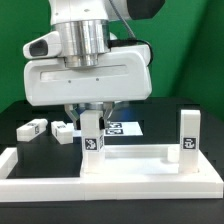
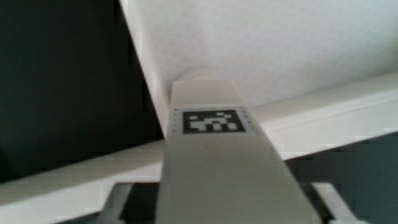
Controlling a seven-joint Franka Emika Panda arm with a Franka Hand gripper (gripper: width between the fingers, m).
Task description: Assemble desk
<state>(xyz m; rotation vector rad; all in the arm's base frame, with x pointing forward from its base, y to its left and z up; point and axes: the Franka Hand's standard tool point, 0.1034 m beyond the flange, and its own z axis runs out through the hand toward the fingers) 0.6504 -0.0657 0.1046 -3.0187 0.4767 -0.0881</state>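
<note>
Green backdrop filling the rear on both sides, matte black surface spreading beneath it, low white border bar running along the near edge, light bright and even, only soft shadows

The black table is carrying the flat desk top and a white border bar along its near edge. One loose leg and a second leg are lying farther back, beside the marker board.

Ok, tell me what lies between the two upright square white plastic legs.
In the exterior view, white desk panel with a small round white fitting on it runs from that view's left leg to its right leg.
</note>
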